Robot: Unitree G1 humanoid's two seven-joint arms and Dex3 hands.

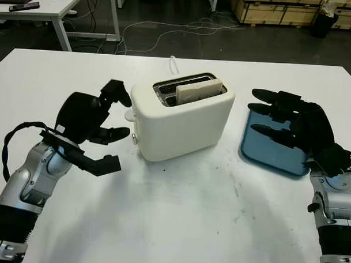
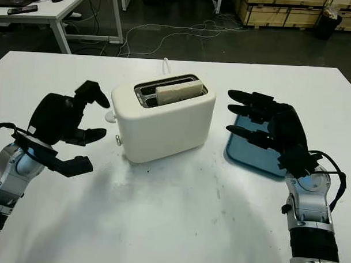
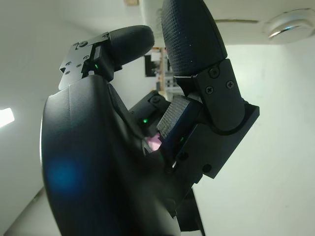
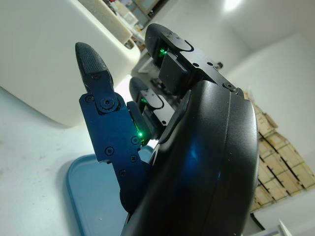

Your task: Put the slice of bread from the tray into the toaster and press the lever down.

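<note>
A cream toaster (image 2: 163, 120) stands mid-table (image 2: 178, 224), a slice of bread (image 2: 178, 90) upright in its slot. The left hand (image 2: 69, 129), closed, hovers just beside the toaster's lever end. The right hand (image 2: 267, 124), open, hangs over the blue tray (image 2: 244, 152) nearer the table's right edge.

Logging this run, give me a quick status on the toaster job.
Left robot hand closed beside the toaster's lever end. Right robot hand open over the blue tray. Bread in slot, standing proud. Nothing blocking the lever.

Pale bread slice (image 1: 198, 90) stands in the cream toaster (image 1: 181, 123); blue tray (image 1: 271, 149) beside.
</note>
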